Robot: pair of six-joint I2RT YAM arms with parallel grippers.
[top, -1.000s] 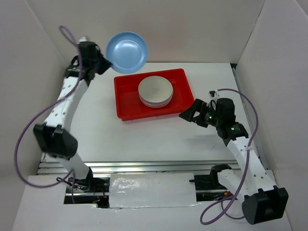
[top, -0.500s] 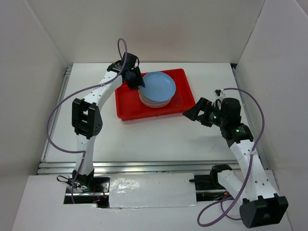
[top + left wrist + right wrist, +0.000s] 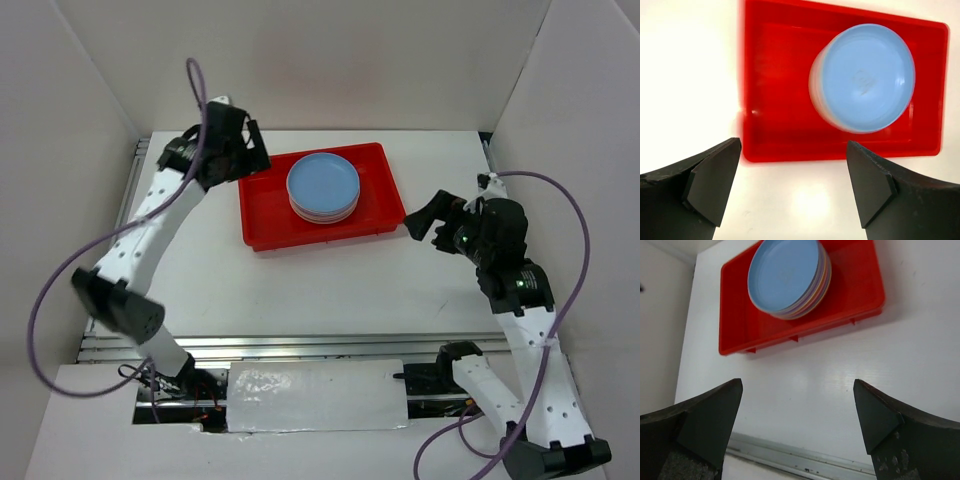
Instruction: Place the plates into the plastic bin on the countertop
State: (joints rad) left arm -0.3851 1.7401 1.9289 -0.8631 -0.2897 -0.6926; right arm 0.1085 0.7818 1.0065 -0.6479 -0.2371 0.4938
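Stacked as one pile of plates [image 3: 323, 186], pale blue uppermost. Sitting midway in the shallow red plastic bin [image 3: 265, 215], flat on the white countertop [image 3: 300, 285] toward its far edge.

This looks like a robotics lab test cell rather than a lived-in room. A bare white counter [image 3: 300, 285] is boxed in by plain white panels [image 3: 330, 60] at 9, 12 and 3 o'clock. An aluminium rail [image 3: 300, 347] runs along its 6 o'clock edge. There, two white jointed arms [image 3: 140, 230] are mounted, trailing looped purple cables [image 3: 31, 330].
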